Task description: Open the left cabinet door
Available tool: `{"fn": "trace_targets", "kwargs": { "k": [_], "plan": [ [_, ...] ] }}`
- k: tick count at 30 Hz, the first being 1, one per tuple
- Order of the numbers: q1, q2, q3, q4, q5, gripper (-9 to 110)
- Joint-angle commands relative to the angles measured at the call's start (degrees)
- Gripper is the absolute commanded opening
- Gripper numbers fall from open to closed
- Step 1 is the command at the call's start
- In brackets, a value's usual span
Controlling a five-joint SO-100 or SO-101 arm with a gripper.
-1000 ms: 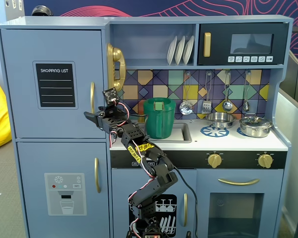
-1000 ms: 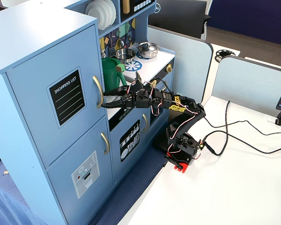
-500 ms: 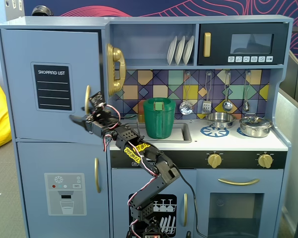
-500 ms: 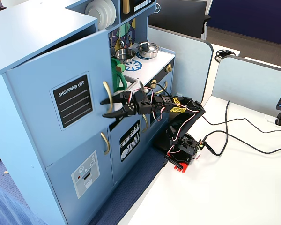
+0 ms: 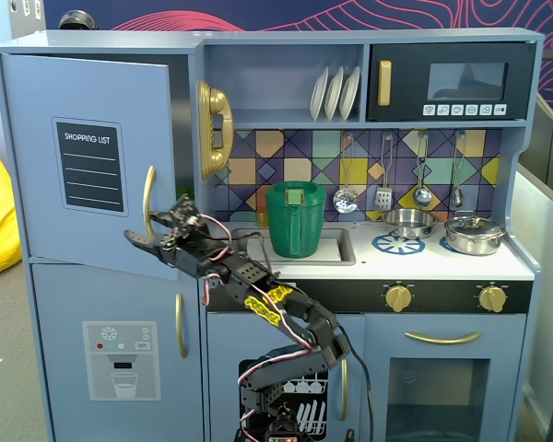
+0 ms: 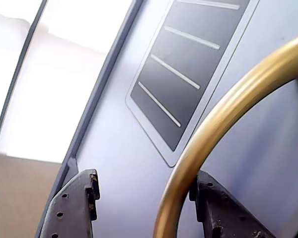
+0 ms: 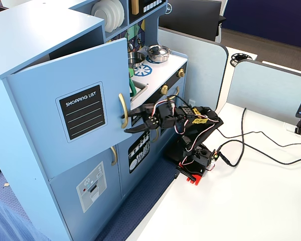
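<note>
The left cabinet door (image 5: 92, 157) is pale blue with a black "SHOPPING LIST" panel and stands swung partly out from the cabinet; it also shows in the other fixed view (image 7: 65, 115). Its vertical gold handle (image 5: 148, 198) (image 7: 123, 110) runs through my open gripper (image 5: 140, 227) (image 7: 126, 121). In the wrist view the gripper (image 6: 145, 183) faces the door front. The gold handle (image 6: 223, 109) passes just in front of the right finger (image 6: 223, 213). The left finger (image 6: 72, 208) stands apart, near the door's edge. The panel (image 6: 188, 64) fills the upper part of the view.
Below is a blue door with a grey water-dispenser panel (image 5: 120, 359). A gold toy phone (image 5: 215, 129) and a green pitcher (image 5: 295, 219) sit to the right of the door. The arm's base (image 7: 193, 160) stands on a white table (image 7: 251, 201) with cables.
</note>
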Motion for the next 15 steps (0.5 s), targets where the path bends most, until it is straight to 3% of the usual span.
{"fn": "trace_targets", "kwargs": {
  "k": [1, 8, 15],
  "plan": [
    [5.6, 8.3, 0.7, 2.8, 1.3, 14],
    [16.0, 17.0, -0.8, 12.5, 5.9, 13],
    [23.6, 15.2, -2.6, 16.4, 9.1, 12]
  ]
}}
